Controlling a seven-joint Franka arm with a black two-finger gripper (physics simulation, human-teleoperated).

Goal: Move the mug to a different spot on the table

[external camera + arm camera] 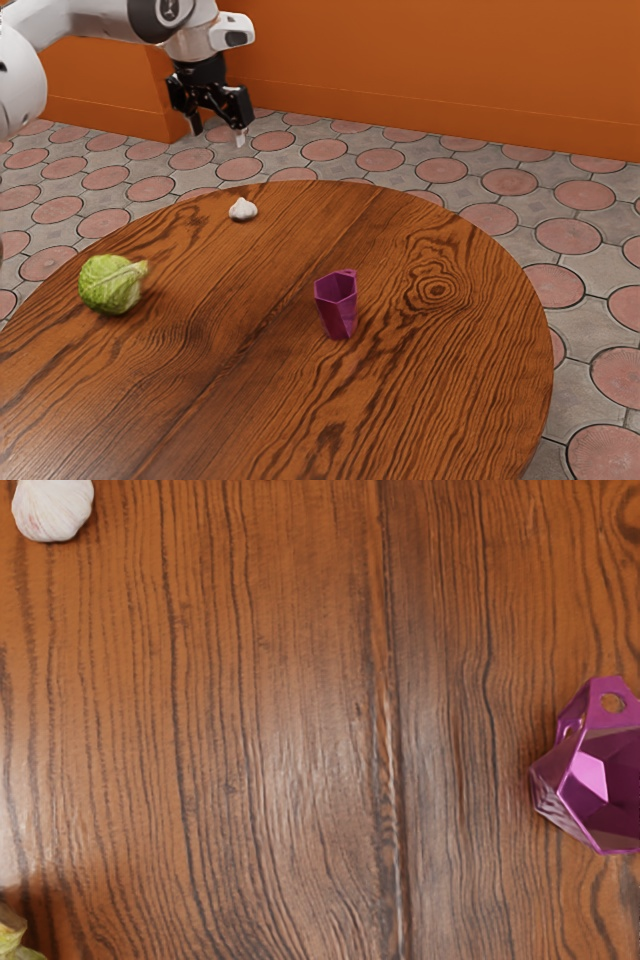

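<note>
A faceted purple mug (pixel 337 302) stands upright near the middle of the round wooden table (pixel 250 400). In the wrist view the mug (pixel 592 775) appears from above, handle lug at its upper side. My black gripper (pixel 216 133) hangs high above the table's far edge, well up and toward the exterior view's left from the mug. Its fingers stand apart with nothing between them.
A white garlic bulb (pixel 243 209) lies on the table below the gripper; it also appears in the wrist view (pixel 52 507). A green cabbage (pixel 111 283) sits near the exterior view's left edge of the table. Tiled floor and an orange wall surround the table.
</note>
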